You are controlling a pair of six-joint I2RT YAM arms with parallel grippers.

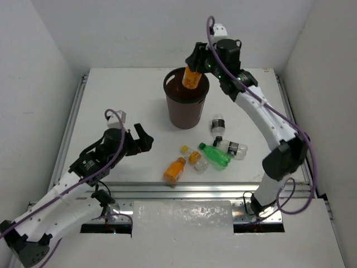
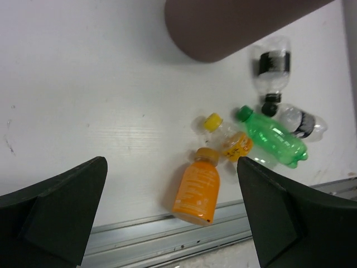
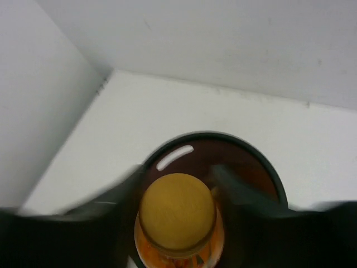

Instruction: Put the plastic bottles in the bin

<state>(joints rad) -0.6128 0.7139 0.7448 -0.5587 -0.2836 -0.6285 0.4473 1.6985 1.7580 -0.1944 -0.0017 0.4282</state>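
The dark brown round tapered plastic bin (image 1: 187, 114) stands at the back middle of the white table (image 1: 122, 100). Directly over its mouth, the right gripper (image 1: 194, 66) clamps an upright orange plastic bottle (image 1: 192, 79). A clear black-labelled plastic bottle (image 1: 218, 124) lies just in front of the bin, to its right. Nearer lies a second clear black-labelled bottle (image 1: 235, 148), with a green plastic bottle (image 1: 216, 155) close on its left. Then comes a small clear yellow-capped bottle (image 1: 195, 158). A second orange bottle (image 1: 175, 170) lies nearest the front edge. The left gripper (image 1: 140, 140), fingers spread, hangs left of this cluster.
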